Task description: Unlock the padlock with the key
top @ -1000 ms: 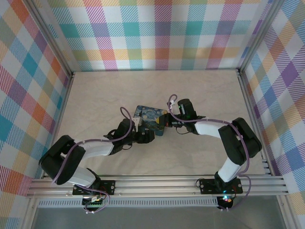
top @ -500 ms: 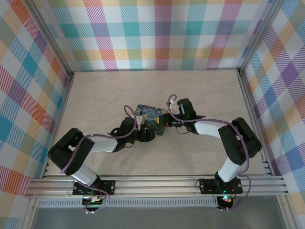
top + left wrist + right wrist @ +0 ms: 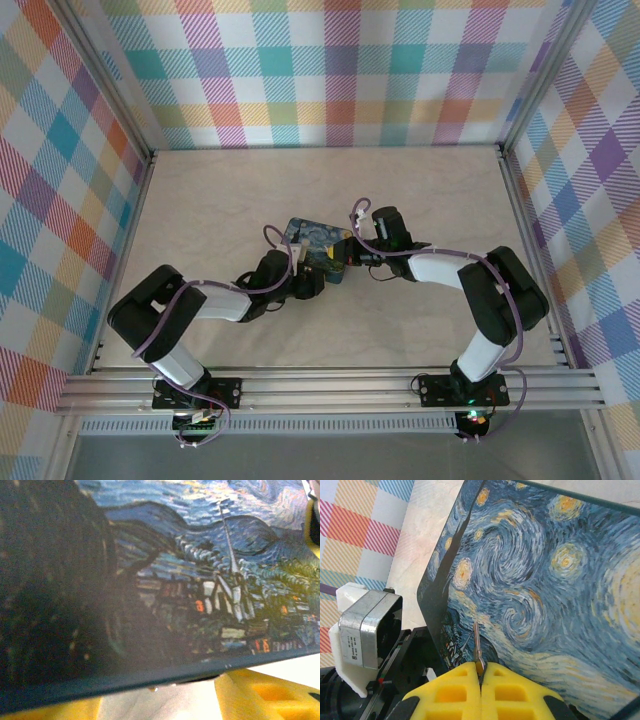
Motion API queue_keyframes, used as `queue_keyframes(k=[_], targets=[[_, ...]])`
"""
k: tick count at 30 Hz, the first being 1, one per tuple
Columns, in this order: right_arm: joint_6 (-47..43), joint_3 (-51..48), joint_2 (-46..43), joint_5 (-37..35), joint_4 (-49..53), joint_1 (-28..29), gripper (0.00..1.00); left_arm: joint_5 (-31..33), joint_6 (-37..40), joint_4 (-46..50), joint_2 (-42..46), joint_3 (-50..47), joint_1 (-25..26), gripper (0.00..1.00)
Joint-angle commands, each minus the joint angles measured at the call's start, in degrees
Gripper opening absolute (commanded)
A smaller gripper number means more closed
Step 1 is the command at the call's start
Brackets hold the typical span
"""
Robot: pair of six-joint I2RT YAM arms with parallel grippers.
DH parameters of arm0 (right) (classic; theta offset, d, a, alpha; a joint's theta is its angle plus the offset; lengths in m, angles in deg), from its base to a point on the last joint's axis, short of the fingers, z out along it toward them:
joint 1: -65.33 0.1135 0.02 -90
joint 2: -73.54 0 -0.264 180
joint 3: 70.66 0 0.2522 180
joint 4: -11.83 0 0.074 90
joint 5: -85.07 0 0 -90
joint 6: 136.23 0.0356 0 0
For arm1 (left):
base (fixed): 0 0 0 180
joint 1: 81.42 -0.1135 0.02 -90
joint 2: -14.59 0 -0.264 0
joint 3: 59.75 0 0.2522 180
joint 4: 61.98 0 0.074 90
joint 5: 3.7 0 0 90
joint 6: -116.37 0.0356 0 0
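The right claw (image 3: 481,679) is pinched fully together on the key (image 3: 477,645), whose blade stands up against the painted tin (image 3: 545,580). The left claw (image 3: 155,705) sits at the tin's edge, its 2 fingers (image 3: 260,697) parted; whether they grip it, I cannot tell.

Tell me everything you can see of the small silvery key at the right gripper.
The thin silvery-grey metal key shows edge-on as a narrow strip. Its lower end is pinched between the shut yellow pads of the right gripper; the blade sticks straight out of them, in front of the rectangular Starry-Night-printed tin box. Whether its tip touches the tin cannot be told.
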Motion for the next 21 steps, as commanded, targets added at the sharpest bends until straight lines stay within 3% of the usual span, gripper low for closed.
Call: queue_keyframes(k=[1, 21], targets=[[-1.1, 0.0, 0.8, -1.4, 3.4, 0.1, 0.0, 3.0, -0.3, -3.8, -1.8, -0.1, 1.5, 0.56], [-0.2, -0.9, 0.2, -1.1, 1.7, 0.2, 0.0, 7.8, -3.3, -6.1, -3.7, 0.9, 2.9, 0.36]])
